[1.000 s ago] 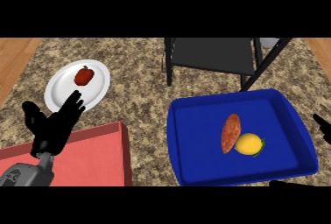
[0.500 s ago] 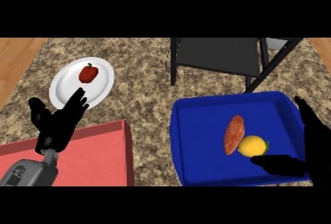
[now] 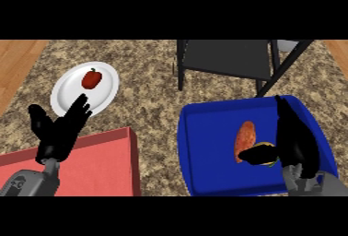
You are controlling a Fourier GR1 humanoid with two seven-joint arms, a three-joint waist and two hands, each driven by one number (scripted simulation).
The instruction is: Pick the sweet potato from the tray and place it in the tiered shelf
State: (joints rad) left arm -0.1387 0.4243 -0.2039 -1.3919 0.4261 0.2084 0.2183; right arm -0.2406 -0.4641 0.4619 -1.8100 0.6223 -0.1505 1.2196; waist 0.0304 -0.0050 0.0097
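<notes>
An orange-red sweet potato (image 3: 245, 138) lies lengthwise in the middle of the blue tray (image 3: 204, 152). My right hand (image 3: 296, 138) hangs over the tray's right half, fingers straight and pointing away, thumb reaching toward the potato's near end. It partly covers a yellow fruit (image 3: 270, 160) beside the potato. The dark tiered shelf (image 3: 228, 57) stands just beyond the tray, its flat grey level in plain sight. My left hand (image 3: 58, 129) rests open at the left, fingers up.
A white plate (image 3: 71, 94) with a red pepper (image 3: 91, 79) sits at the far left. A red box sits at the near left. The shelf's black legs (image 3: 182, 69) stand behind the tray.
My right hand has come in from the right edge and now hovers over the tray beside the sweet potato. The left hand has barely moved.
</notes>
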